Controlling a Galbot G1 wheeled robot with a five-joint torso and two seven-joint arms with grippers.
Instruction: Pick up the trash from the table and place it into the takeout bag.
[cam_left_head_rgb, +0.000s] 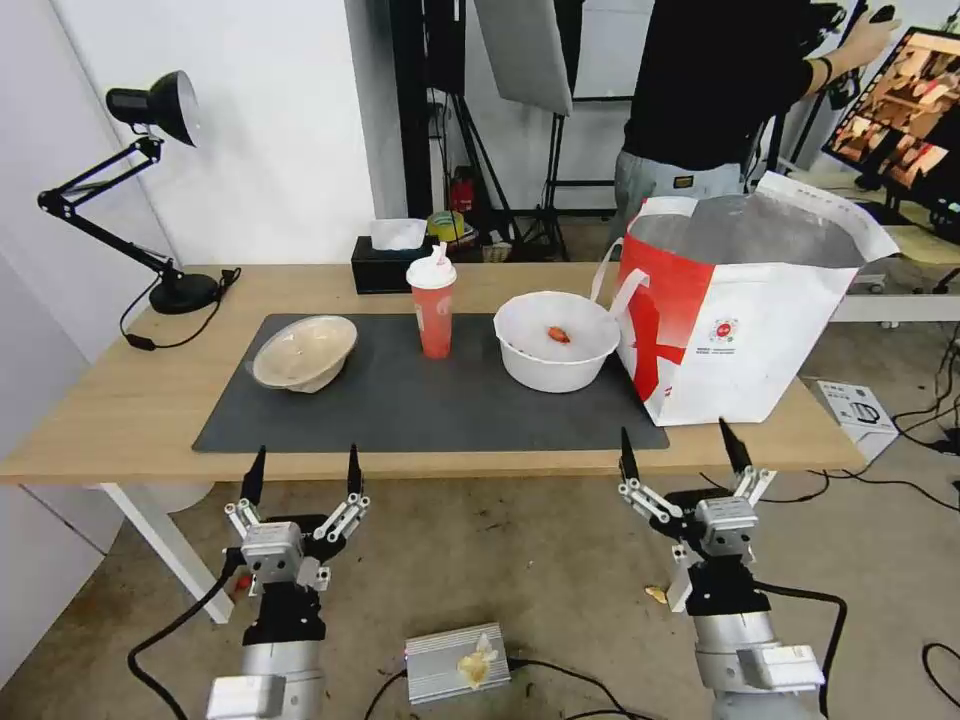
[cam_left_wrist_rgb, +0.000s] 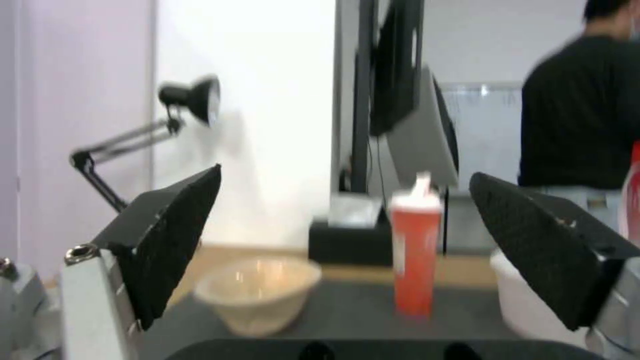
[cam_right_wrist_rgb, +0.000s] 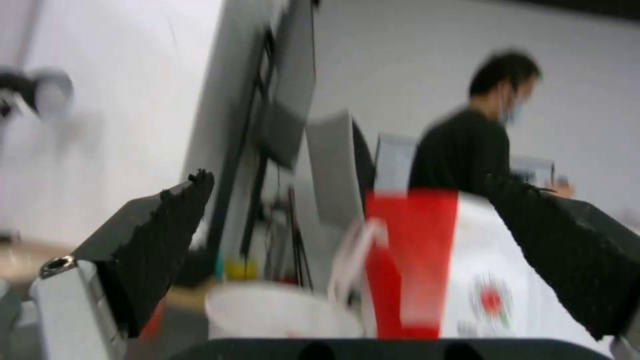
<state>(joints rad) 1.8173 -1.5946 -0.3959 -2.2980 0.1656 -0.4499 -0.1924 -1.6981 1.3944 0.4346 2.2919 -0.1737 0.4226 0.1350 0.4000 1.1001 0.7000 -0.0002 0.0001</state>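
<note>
On the dark grey mat of the table stand a shallow beige bowl, a red cup with white lid and straw, and a deep white bowl with a red scrap inside. The white-and-red takeout bag stands open at the table's right end, touching the white bowl. My left gripper hangs open before the table's front edge, in front of the beige bowl and cup. My right gripper is open too, in front of the bag and white bowl.
A black tissue box sits behind the cup and a black desk lamp at the table's back left. A person stands behind the bag. A silver box and cables lie on the floor between my arms.
</note>
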